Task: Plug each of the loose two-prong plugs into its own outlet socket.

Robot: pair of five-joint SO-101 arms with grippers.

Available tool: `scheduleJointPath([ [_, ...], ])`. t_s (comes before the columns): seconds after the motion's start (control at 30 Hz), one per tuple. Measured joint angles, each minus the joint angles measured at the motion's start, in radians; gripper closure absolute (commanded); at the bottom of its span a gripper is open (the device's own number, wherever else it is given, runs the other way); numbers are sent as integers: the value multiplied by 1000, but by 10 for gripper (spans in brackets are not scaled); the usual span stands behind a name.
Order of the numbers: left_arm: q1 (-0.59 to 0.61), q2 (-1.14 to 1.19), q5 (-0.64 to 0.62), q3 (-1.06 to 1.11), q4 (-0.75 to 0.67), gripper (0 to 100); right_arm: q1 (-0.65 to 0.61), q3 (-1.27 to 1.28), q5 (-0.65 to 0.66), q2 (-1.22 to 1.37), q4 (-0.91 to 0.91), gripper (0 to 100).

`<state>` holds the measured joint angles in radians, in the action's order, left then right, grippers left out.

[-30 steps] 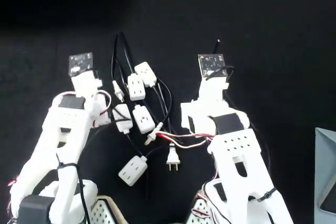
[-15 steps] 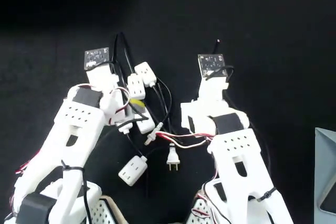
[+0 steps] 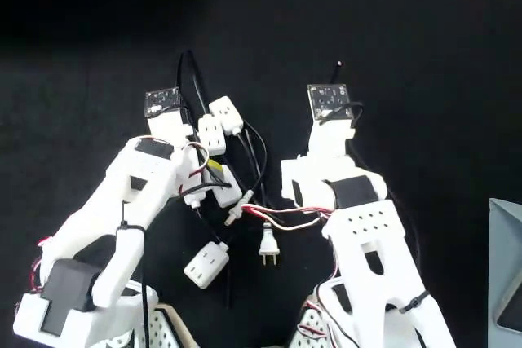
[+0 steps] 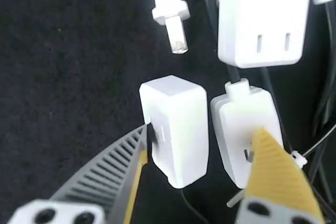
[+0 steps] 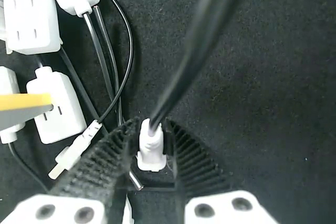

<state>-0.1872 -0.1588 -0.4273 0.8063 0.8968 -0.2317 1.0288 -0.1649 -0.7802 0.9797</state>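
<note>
I judge nothing plugged in yet: my right gripper [image 5: 152,132] has its fingers clamped on one white plug [image 5: 150,150], my left gripper [image 4: 202,132] spreads its fingers wide around two outlet sockets [image 4: 176,121], and a loose plug [image 3: 268,245] lies nearby on the table [image 3: 440,63].

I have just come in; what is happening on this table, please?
A two-armed robot is set to join plugs and sockets on a black table. The right gripper is shut on a white plug with a black cord. The left gripper is open, close above two white socket blocks. A second plug lies loose on the table.
</note>
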Motion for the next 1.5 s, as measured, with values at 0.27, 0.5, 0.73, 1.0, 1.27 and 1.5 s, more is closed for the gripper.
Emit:
scheduleJointPath([
  [0.27, 91, 20, -2, -49, -6, 936, 0, 0, 0, 0, 0, 985],
  [0.5, 124, 28, -5, -40, -17, 972, 0, 0, 0, 0, 0, 985],
  [0.73, 143, 12, -5, -43, -11, 972, 0, 0, 0, 0, 0, 985],
  [1.0, 278, -153, -2, -207, 138, 972, 0, 0, 0, 0, 0, 985],
  [1.27, 373, -281, 31, -374, 143, 971, 0, 0, 0, 0, 0, 985],
  [1.5, 474, -284, 244, -502, 143, 971, 2, 0, 0, 0, 0, 985],
])
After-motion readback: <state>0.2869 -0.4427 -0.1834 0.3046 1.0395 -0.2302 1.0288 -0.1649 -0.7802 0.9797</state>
